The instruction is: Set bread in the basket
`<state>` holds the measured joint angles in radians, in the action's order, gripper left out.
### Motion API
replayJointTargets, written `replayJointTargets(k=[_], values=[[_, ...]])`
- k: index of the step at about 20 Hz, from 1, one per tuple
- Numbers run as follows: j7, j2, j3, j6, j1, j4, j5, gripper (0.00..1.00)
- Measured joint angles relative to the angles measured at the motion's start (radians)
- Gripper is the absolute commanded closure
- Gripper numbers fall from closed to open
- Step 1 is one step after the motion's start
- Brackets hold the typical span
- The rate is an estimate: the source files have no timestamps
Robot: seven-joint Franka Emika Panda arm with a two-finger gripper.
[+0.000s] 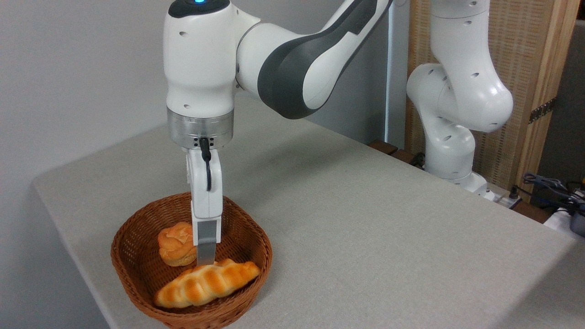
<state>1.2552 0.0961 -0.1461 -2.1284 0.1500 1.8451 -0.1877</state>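
The bread (206, 283), a long braided golden loaf, lies inside the reddish-brown wicker basket (119, 256), along its front wall, with its right end near the rim. My gripper (205, 261) hangs straight down into the basket, its fingertips at the top of the loaf's middle. I see the gripper edge-on, so only one finger (206, 249) shows and the gap between the fingers is hidden. The fingers do not hold the loaf.
A small round rose-shaped bun (176, 244) sits in the basket just left of and behind the gripper. The basket stands near the table's front left edge (82, 274). The arm's base (450, 155) rises at the far right, with cables (548, 187) beside it.
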Motion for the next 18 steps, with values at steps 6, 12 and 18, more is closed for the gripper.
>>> replayJointTargets(k=[6, 12, 18], values=[[-0.221, -0.03, 0.011, 0.04, 0.0, -0.022, 0.0, 0.0], [-0.428, -0.145, 0.036, 0.301, -0.002, -0.028, 0.132, 0.0], [-0.545, -0.173, 0.088, 0.459, 0.003, -0.075, 0.202, 0.0]])
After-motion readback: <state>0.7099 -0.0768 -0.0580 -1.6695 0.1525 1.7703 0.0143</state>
